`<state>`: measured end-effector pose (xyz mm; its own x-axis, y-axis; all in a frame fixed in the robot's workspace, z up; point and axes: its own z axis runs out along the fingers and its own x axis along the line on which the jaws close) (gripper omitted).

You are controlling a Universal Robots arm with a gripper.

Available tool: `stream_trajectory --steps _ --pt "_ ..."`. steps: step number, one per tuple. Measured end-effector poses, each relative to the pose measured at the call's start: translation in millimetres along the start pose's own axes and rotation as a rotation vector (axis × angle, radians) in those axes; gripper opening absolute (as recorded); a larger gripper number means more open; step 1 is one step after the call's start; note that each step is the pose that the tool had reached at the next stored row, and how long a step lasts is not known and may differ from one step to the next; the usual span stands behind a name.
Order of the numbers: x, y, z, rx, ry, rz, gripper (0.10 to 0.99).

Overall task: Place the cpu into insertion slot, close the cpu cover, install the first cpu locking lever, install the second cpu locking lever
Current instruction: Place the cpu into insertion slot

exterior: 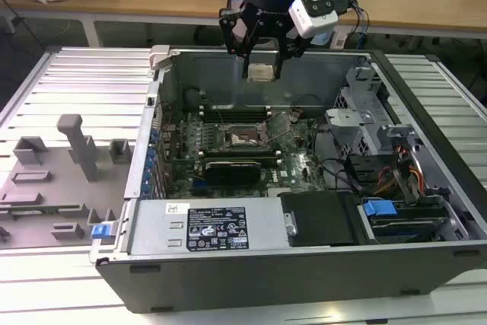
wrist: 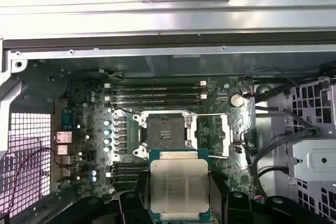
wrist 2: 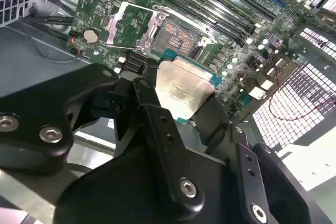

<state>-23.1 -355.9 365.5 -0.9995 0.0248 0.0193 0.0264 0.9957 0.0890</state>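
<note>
My black gripper point(exterior: 261, 74) hangs above the back of the open computer case, shut on the cpu point(exterior: 261, 72). In both wrist views the cpu point(wrist: 178, 184) point(wrist 2: 184, 90) shows its pale metal top and teal edge, held by opposite sides between the fingers point(wrist: 218, 192). Well below it on the green board, the insertion slot point(exterior: 242, 138) point(wrist: 164, 132) point(wrist 2: 181, 38) lies uncovered with its pin field showing. The cpu cover point(wrist: 212, 135) point(wrist 2: 131, 22) is swung open beside the slot. The cpu is clear of the slot, not touching the board.
The case's metal walls point(exterior: 319, 74) ring the board. Long memory slots point(wrist: 157, 95) lie behind the socket. A drive cage point(exterior: 365, 123) and cables sit at the exterior view's right, a black box point(exterior: 323, 218) in front. Grey fixtures point(exterior: 76, 150) stand at the exterior view's left.
</note>
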Motion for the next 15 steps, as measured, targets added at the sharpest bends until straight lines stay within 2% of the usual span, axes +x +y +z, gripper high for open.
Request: stream_trajectory --steps 9,11,12,13,15 --pt "0.3 0.2 0.5 0.000 -0.0015 0.000 0.541" --pt "1.0 -0.2 3.2 -0.002 -0.0053 0.000 0.541" --pt "4.1 -0.5 5.5 -0.008 -0.0126 -0.001 0.541" --pt "5.9 -0.7 7.2 -0.009 -0.0170 -0.002 0.541" --pt "6.8 -1.1 11.2 -0.009 -0.0197 -0.002 0.541"
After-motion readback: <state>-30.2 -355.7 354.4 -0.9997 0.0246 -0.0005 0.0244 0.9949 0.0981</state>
